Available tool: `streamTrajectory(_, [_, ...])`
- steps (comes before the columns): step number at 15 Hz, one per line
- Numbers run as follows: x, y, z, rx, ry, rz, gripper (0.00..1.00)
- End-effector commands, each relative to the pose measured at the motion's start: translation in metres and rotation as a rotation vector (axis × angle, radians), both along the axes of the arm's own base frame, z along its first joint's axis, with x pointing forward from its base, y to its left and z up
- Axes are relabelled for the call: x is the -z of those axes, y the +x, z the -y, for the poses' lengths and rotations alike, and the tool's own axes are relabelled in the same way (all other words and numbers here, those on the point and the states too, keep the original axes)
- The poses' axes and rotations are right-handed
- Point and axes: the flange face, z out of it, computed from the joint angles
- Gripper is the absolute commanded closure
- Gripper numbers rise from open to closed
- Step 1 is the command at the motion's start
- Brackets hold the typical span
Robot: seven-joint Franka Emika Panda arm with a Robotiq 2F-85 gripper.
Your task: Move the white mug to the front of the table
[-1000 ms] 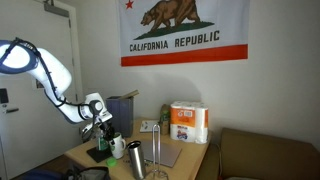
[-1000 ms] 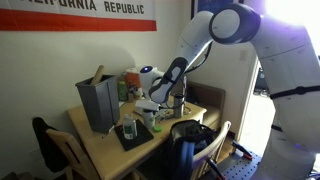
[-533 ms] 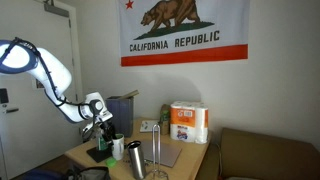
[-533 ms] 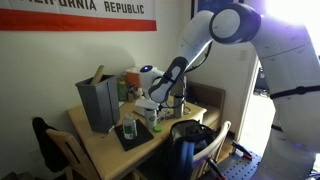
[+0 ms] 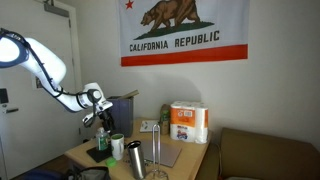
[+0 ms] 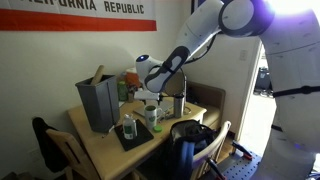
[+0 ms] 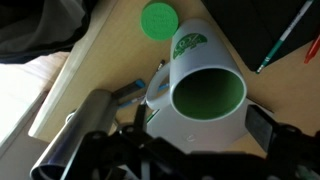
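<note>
While gripper (image 5: 103, 119) hovers, mug (image 7: 207, 96) seemingly unheld.

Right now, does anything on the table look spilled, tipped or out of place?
Nothing stands out. The white mug stands upright on the table, with no spill around it, and the metal tumbler beside it is upright too. The gripper hangs open above the mug.

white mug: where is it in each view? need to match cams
Exterior view: white mug low, left of centre.
Exterior view: mug near the middle of the picture.
Wrist view: mug fills the centre, seen from above.
Shared landmark: metal tumbler near it.
</note>
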Motion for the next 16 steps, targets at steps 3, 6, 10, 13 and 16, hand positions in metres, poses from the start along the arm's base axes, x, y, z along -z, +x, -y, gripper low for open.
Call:
streamTrajectory(3, [-0.062,-0.032,-0.036,-0.326,0.0,-0.056,0.0])
streamTrajectory(6, [-0.08,-0.051,-0.058,-0.502,-0.046,-0.094,0.0])
streamTrajectory(10, [-0.102,-0.072,-0.076,-0.62,-0.116,-0.137,0.0])
streamTrajectory(13, [-0.1,-0.065,-0.083,-0.613,-0.105,-0.129,0.0])
streamTrajectory(16, [-0.105,-0.069,-0.083,-0.619,-0.11,-0.13,0.0])
